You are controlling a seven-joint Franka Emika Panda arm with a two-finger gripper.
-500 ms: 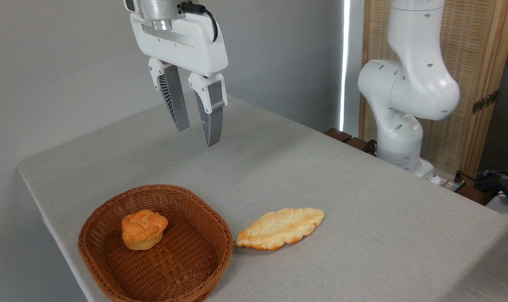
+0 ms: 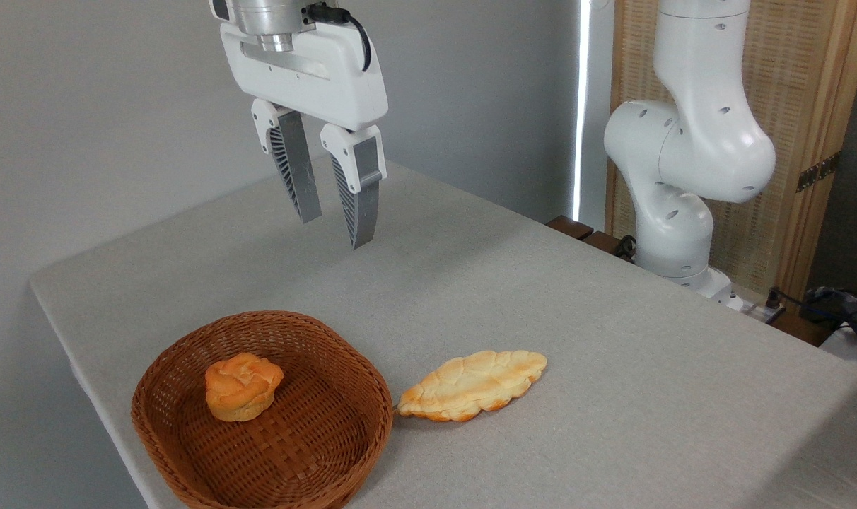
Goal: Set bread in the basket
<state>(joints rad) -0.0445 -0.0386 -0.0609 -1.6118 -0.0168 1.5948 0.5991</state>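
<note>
Above the tabletop [image 2: 612, 339]:
Hand [image 2: 335, 231]: fingers apart, empty.
Bread [image 2: 472, 385]: below-right of hand, flat.
Basket [image 2: 188, 353]: below hand, touching bread's tip.

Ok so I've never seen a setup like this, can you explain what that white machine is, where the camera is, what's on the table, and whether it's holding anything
The white machine is a robot arm bolted beside a grey table. Its jointed body stands at the right, and it reaches over the top of the picture to end in a gripper, a two-fingered claw. There is one picture of this moment, taken by a fixed camera looking down across the table from the near side. The gripper hangs in the air with its fingers apart and holds nothing. On the table sits a brown wicker basket with a small round bun inside. Just right of it, a long flat leaf-shaped bread lies on the cloth, its tip close to the basket rim.
</note>
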